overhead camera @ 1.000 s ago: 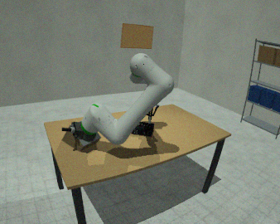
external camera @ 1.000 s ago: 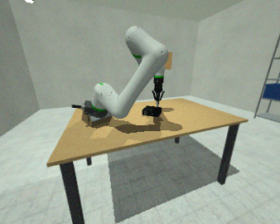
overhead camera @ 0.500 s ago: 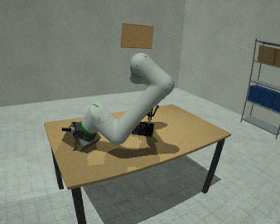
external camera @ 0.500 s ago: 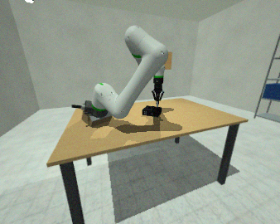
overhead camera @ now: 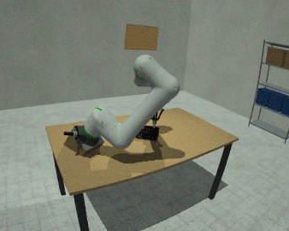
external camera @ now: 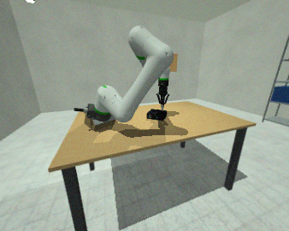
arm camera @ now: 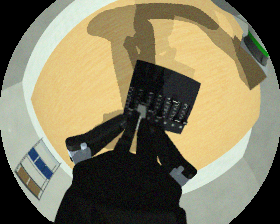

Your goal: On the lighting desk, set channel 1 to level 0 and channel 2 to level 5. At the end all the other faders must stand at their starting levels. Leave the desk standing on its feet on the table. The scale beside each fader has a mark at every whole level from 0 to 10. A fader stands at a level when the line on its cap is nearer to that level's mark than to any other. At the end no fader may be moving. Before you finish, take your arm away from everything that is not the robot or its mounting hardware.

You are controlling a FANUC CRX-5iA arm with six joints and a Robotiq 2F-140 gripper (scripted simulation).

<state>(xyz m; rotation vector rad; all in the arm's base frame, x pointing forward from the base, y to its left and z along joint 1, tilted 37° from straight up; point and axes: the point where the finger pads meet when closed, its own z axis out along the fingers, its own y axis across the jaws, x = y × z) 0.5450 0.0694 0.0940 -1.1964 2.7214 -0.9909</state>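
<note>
The lighting desk (arm camera: 161, 96) is a small black box with a row of faders, standing flat on the wooden table. It also shows in the top view (overhead camera: 148, 133) and in the exterior view (external camera: 156, 114). My gripper (arm camera: 140, 110) is shut, with its closed fingertips pointing down at a light fader cap near the desk's left end. In the exterior view the gripper (external camera: 162, 105) stands upright right over the desk. The tips seem to touch the cap, but I cannot tell for sure. The fader levels are too small to read.
The arm's base (overhead camera: 85, 136) is mounted on the left part of the table. A metal shelf with blue and brown boxes (overhead camera: 278, 92) stands at the right wall, far from the table. A brown board (overhead camera: 141, 37) hangs on the back wall.
</note>
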